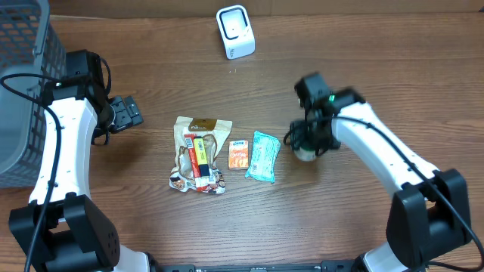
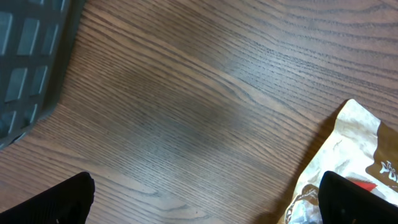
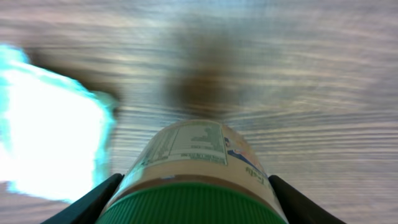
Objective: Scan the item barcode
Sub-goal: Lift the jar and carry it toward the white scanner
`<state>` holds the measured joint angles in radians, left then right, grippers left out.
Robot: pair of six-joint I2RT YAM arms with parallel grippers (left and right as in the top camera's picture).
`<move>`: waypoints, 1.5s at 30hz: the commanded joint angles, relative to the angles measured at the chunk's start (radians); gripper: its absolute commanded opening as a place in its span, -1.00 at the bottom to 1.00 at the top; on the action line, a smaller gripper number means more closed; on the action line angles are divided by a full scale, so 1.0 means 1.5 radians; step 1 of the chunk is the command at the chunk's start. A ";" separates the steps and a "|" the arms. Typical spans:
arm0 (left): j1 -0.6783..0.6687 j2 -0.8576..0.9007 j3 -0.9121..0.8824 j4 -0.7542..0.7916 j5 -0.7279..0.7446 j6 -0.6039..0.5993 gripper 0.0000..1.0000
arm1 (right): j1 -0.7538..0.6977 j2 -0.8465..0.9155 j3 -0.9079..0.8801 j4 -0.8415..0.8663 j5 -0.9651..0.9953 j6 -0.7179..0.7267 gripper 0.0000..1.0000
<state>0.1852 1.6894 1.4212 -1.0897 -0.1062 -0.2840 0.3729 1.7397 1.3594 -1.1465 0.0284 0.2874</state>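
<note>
A jar [image 3: 193, 155] with a green ribbed lid and a printed label fills the bottom of the right wrist view, lid toward the camera. My right gripper [image 3: 193, 208] is shut on it, one finger [image 3: 93, 202] pressed against each side. From overhead the jar [image 1: 305, 154] is mostly hidden under that gripper [image 1: 306, 143], right of centre. A white scanner [image 1: 235, 32] stands at the back edge. My left gripper [image 1: 128, 113] hovers open at the left over bare wood, its fingers [image 2: 68, 202] far apart with nothing between them.
A crinkled snack bag [image 1: 199, 155], a small orange packet [image 1: 239, 153] and a teal packet [image 1: 264, 156] lie in a row mid-table. A grey mesh basket [image 1: 23, 91] stands at the far left. The snack bag [image 2: 354, 149] lies well below and to the right of my left gripper.
</note>
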 commanded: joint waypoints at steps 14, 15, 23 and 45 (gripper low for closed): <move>0.001 0.006 0.009 -0.001 -0.001 0.010 0.99 | -0.003 -0.008 0.158 -0.221 -0.318 0.000 -0.74; 0.001 0.006 0.009 -0.001 -0.001 0.010 1.00 | -0.003 -0.008 0.158 -0.229 -0.336 0.001 -0.74; 0.001 0.006 0.009 -0.001 -0.001 0.010 1.00 | -0.003 -0.008 0.158 -0.233 -0.466 0.054 -0.40; 0.001 0.006 0.009 -0.001 -0.001 0.010 0.99 | -0.003 -0.008 0.158 -0.309 -0.502 0.351 -0.92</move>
<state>0.1852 1.6894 1.4212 -1.0893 -0.1059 -0.2840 0.3729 1.7382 1.5776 -1.6039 -0.6720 0.7921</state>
